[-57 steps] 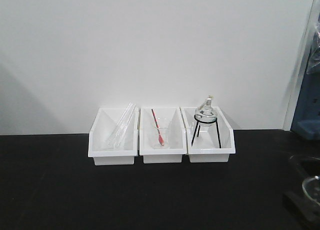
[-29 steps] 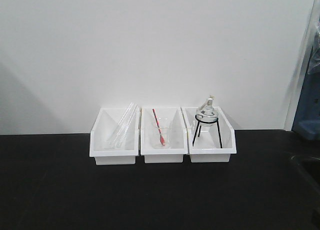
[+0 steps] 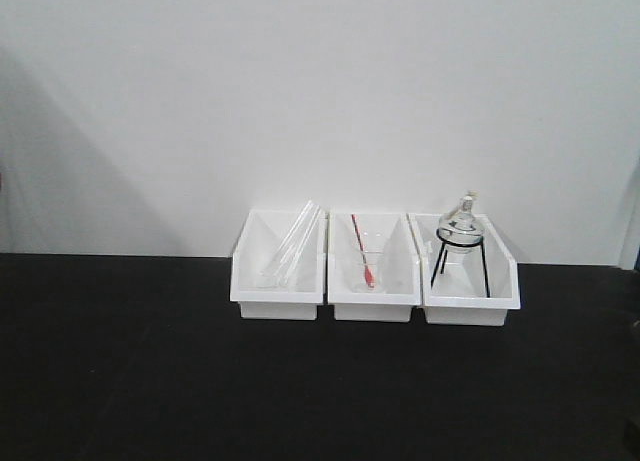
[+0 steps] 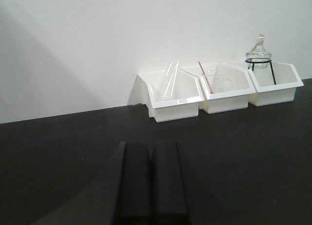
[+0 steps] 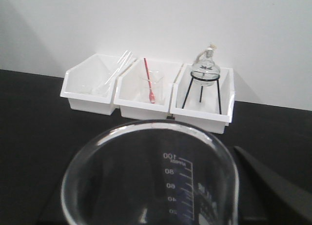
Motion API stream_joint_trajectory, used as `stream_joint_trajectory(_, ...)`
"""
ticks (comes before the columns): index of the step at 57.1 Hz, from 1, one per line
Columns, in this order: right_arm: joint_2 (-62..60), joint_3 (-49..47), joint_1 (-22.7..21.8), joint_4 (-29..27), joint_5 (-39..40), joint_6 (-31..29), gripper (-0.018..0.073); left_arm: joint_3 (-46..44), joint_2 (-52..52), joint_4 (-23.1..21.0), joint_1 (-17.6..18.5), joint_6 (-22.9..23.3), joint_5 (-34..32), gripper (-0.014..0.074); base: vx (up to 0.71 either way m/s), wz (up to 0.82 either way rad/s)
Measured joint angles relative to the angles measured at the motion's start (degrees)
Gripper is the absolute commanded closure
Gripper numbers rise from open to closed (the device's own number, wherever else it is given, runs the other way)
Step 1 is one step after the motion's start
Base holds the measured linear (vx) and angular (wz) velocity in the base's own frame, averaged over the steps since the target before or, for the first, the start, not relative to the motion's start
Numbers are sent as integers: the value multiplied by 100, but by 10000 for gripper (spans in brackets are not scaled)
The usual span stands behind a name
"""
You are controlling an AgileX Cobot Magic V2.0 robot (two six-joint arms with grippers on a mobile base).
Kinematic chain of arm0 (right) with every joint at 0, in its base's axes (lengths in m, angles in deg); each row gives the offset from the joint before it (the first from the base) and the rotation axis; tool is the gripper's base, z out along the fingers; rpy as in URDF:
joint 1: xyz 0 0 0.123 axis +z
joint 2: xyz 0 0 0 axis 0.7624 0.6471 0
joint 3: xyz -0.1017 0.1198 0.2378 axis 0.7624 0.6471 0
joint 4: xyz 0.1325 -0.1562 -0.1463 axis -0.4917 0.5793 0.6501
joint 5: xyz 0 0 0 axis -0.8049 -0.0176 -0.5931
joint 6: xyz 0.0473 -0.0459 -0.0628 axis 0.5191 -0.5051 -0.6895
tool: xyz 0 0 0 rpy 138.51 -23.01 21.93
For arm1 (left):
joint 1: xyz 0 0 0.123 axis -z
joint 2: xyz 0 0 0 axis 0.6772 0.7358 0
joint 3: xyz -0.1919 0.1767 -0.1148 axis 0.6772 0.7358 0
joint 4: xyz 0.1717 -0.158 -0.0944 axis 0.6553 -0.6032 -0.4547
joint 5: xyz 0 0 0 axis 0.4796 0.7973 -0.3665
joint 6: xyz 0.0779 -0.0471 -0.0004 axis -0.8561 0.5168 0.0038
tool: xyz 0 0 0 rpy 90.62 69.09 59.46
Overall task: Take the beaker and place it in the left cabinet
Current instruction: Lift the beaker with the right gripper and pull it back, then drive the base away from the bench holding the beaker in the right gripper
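The beaker, clear glass with white graduation marks up to 100, fills the bottom of the right wrist view. It sits between the jaws of my right gripper, which is shut on it; one dark finger shows at its right side. It hangs above the black counter. My left gripper is shut with nothing in it, raised over the counter and well short of the white bins. Neither gripper shows in the front view. The left cabinet is out of view.
Three white bins stand in a row against the white wall: the left one holds glass tubes, the middle one a small beaker with a red stick, the right one a round flask on a black tripod.
The front view has swung left: the bins now sit further right in the frame. The blue unit, the sink and the beaker once at its right edge have left it.
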Motion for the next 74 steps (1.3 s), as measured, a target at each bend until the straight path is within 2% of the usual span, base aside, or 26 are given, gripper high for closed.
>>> stream_joint_trajectory(24, 0, 0, 0, 0, -5, 0, 564, 0, 0, 0, 0, 0, 0, 595, -9, 40)
stream_joint_trajectory(74, 0, 0, 0, 0, -5, 0, 564, 0, 0, 0, 0, 0, 0, 595, -15, 58)
